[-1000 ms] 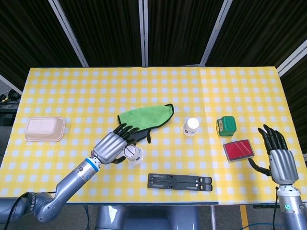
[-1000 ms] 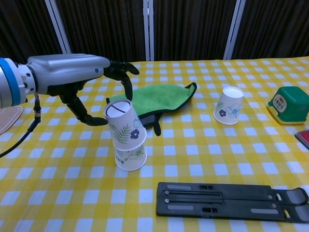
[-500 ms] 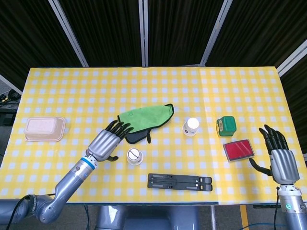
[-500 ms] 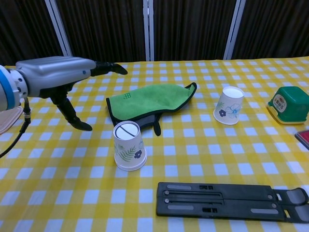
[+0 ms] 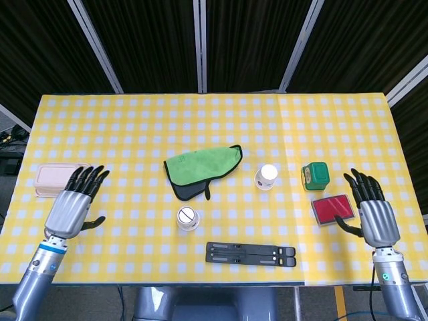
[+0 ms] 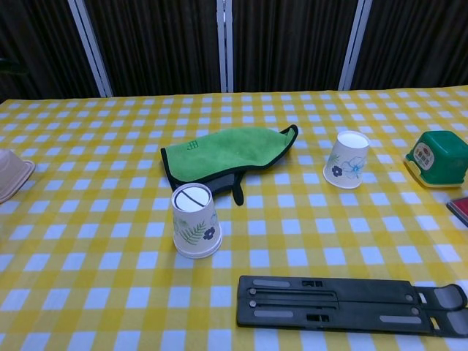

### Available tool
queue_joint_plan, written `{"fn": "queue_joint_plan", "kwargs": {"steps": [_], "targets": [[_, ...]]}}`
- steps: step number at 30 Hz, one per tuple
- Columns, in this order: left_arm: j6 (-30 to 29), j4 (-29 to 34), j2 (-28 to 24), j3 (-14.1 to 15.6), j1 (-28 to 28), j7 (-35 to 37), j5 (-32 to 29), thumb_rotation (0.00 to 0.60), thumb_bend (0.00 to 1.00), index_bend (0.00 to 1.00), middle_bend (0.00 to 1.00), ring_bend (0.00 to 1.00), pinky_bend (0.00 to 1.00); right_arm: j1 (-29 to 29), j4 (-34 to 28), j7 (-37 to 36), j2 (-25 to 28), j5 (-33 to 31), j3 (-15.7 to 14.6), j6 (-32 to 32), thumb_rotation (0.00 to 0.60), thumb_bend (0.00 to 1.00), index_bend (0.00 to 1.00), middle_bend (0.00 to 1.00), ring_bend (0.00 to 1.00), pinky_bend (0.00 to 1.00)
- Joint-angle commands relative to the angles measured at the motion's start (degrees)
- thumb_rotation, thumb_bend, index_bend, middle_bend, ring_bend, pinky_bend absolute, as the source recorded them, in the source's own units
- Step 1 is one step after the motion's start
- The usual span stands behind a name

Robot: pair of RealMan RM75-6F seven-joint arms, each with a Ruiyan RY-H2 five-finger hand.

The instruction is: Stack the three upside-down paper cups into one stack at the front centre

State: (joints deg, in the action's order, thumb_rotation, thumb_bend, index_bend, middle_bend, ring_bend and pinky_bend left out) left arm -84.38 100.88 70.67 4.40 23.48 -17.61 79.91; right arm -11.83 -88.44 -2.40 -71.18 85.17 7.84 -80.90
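A stack of two upside-down paper cups (image 5: 187,218) (image 6: 194,221) stands at the front centre, its outer cup printed with leaves and a blue flower. A third upside-down paper cup (image 5: 266,177) (image 6: 346,160) stands alone to the right of the green mitt, flat on its rim. My left hand (image 5: 75,203) hovers open at the far left near the beige box, well away from the stack. Over the right edge by the red case, my right hand (image 5: 370,210) is open too, fingers spread. Neither hand shows in the chest view.
A green oven mitt (image 5: 200,167) (image 6: 225,153) lies behind the stack. A black flat rack (image 5: 251,254) (image 6: 351,303) lies at the front edge. A green box (image 5: 315,176) (image 6: 437,159), a red case (image 5: 332,209) and a beige box (image 5: 59,178) sit toward the sides.
My left hand let the upper cup drop fully onto the lower one, then drew back far to the left. My right hand shifted slightly inward toward the red case.
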Motion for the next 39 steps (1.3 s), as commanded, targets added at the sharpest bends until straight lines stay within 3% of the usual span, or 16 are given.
{"fn": "queue_joint_plan", "kwargs": {"steps": [1,7,12,17,26,39], "targets": [[-2.71,-2.69,-0.58,1.16,-3.12,2.84,1.04,0.6,0.07,0.0,0.0,0.0,0.0,-3.33,-2.46,3.26,-0.18,-0.4,1.78,3.29,0.6,0.14,0.1,0.0,0.0,0.0],[-4.29,-6.14,-0.87,0.83,-5.77,8.38,2.85,0.6,0.07,0.0,0.0,0.0,0.0,-9.88,-7.29,10.38,-0.55,-4.78,6.02,10.37,0.6,0.16,0.25,0.0,0.0,0.0],[-3.72,-7.48,-1.29,-0.2,-6.74,11.02,3.18,0.6,0.07,0.0,0.0,0.0,0.0,-16.28,-9.9,17.62,-2.26,-11.75,8.88,17.93,0.6,0.17,0.26,0.01,0.0,0.0],[-2.77,-8.21,-1.47,-1.14,-7.43,11.97,3.08,0.6,0.07,0.0,0.0,0.0,0.0,-22.45,-8.4,24.31,-5.92,-20.89,10.35,24.33,0.6,0.17,0.26,0.02,0.0,0.0],[-2.06,-8.19,-2.35,-2.76,-8.53,13.83,3.32,0.6,0.07,0.0,0.0,0.0,0.0,-29.08,-2.92,32.72,-10.54,-33.16,9.61,27.96,0.6,0.18,0.27,0.02,0.0,0.0],[-0.68,-8.45,-2.22,-4.25,-9.38,13.7,4.2,0.6,0.07,0.0,0.0,0.0,0.0,-33.43,4.11,33.23,-12.93,-40.84,7.8,30.94,0.6,0.22,0.29,0.02,0.0,0.0]]}}
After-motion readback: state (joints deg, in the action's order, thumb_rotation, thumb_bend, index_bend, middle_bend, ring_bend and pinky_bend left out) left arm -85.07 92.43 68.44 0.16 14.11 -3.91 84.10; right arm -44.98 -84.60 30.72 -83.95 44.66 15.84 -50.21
